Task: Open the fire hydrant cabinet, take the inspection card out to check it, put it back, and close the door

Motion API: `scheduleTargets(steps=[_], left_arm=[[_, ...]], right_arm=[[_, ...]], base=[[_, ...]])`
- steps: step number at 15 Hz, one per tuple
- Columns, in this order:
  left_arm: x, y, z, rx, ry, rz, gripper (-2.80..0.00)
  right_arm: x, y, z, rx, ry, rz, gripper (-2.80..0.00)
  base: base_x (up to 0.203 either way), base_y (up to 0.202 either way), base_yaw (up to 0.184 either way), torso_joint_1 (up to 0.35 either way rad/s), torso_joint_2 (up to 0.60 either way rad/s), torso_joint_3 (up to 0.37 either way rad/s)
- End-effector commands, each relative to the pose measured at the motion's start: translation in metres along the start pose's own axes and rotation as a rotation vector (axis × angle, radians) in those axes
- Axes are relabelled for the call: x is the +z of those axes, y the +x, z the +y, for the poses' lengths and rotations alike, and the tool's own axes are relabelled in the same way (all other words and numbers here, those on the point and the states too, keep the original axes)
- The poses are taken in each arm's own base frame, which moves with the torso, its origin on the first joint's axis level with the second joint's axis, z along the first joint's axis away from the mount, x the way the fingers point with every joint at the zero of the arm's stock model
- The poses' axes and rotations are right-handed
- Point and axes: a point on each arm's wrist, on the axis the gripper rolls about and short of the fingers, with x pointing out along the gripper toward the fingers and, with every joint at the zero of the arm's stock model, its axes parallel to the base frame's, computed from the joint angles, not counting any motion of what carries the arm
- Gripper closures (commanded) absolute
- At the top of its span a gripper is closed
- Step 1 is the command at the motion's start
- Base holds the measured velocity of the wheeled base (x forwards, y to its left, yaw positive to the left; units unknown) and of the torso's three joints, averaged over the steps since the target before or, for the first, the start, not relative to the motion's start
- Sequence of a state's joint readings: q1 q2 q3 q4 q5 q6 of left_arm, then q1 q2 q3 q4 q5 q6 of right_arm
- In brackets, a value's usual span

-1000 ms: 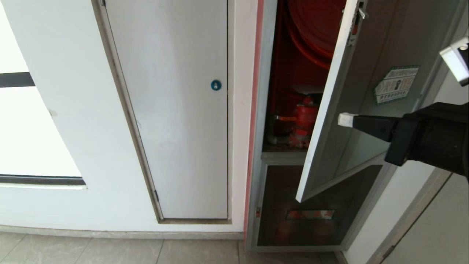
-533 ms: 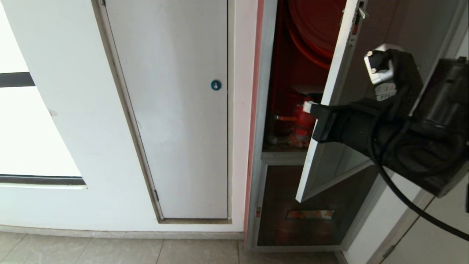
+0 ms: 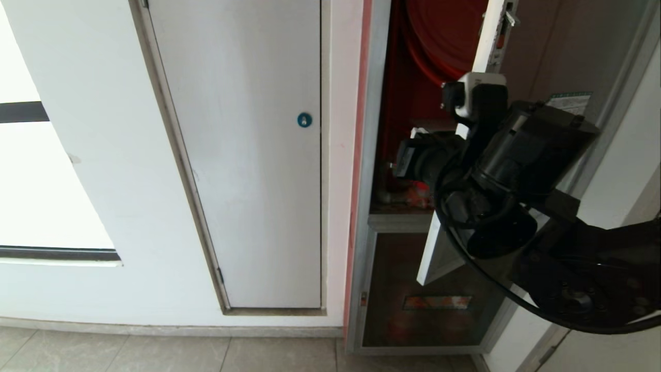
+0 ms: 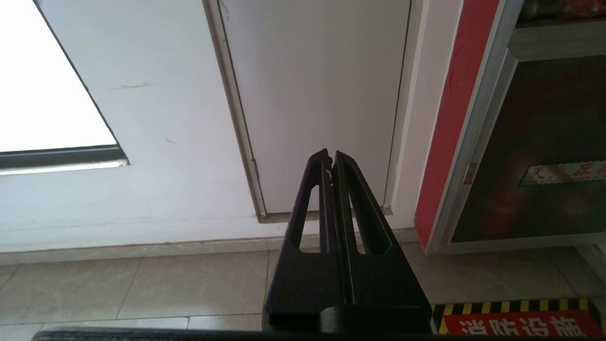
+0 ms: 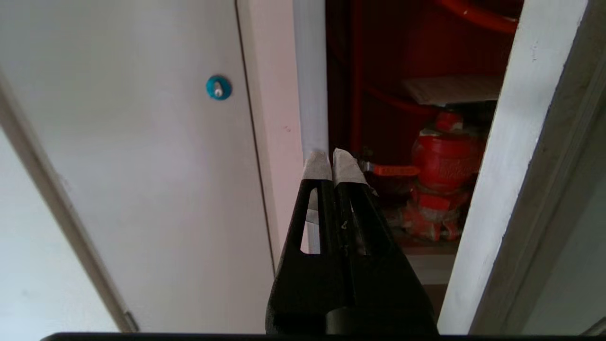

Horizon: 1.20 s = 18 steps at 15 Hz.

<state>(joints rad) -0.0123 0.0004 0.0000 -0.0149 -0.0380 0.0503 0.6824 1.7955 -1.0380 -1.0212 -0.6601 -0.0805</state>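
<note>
The fire hydrant cabinet [image 3: 376, 129] stands with its door [image 3: 443, 243] swung partly open, showing the red interior and hose reel [image 3: 444, 31]. Inside, the inspection card [image 5: 454, 89] lies flat just above the red valve [image 5: 445, 161]. My right gripper [image 3: 405, 155] is shut and empty; it reaches past the door's free edge [image 5: 511, 142] into the opening. In the right wrist view its taped tips [image 5: 333, 163] sit level with the valve, short of it and below the card. My left gripper [image 4: 331, 158] is shut and parked low, facing the wall.
A plain white panel with a blue round lock [image 3: 304, 120] fills the wall left of the cabinet. Below the open door is a smaller dark glass pane [image 3: 434, 289]. A hazard-striped floor marking [image 4: 516, 322] lies on the tiles in front of the cabinet.
My right arm has swung from the right of the door across its face to the gap at its free edge, the gripper now pointing into the cabinet. The door has stayed put.
</note>
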Motion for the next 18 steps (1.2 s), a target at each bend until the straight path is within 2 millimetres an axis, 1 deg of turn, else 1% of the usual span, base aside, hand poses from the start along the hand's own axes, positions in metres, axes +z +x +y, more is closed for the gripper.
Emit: scheduleTargets(steps=[1,4,6,7,9,11,15,18], left_arm=[[-0.003,0.001,0.0,-0.001,0.0,0.011,0.0],[-0.003,0.001,0.0,-0.001,0.0,0.011,0.0],[-0.003,0.001,0.0,-0.001,0.0,0.011,0.0],[-0.003,0.001,0.0,-0.001,0.0,0.011,0.0],[-0.003,0.001,0.0,-0.001,0.0,0.011,0.0],[-0.003,0.001,0.0,-0.001,0.0,0.011,0.0],[-0.003,0.001,0.0,-0.001,0.0,0.011,0.0],[-0.003,0.001,0.0,-0.001,0.0,0.011,0.0]], right_arm=[[-0.02,0.016,0.014,-0.048,-0.032,-0.018,0.0],[-0.022,0.029,0.023,-0.138,-0.036,-0.124,0.0],[-0.024,0.033,0.025,-0.154,-0.035,-0.143,0.0],[-0.023,0.035,0.023,-0.162,-0.032,-0.148,0.0],[-0.018,0.044,0.014,-0.195,-0.023,-0.169,0.0],[-0.017,0.048,0.008,-0.216,-0.016,-0.187,0.0],[-0.014,0.05,0.005,-0.225,0.001,-0.212,0.0],[-0.001,0.055,0.002,-0.242,0.03,-0.253,0.0]], base=[[0.0,0.0,0.0,0.0,0.0,0.0],[0.0,0.0,0.0,0.0,0.0,0.0],[0.0,0.0,0.0,0.0,0.0,0.0],[0.0,0.0,0.0,0.0,0.0,0.0],[0.0,0.0,0.0,0.0,0.0,0.0],[0.0,0.0,0.0,0.0,0.0,0.0],[0.0,0.0,0.0,0.0,0.0,0.0],[0.0,0.0,0.0,0.0,0.0,0.0]])
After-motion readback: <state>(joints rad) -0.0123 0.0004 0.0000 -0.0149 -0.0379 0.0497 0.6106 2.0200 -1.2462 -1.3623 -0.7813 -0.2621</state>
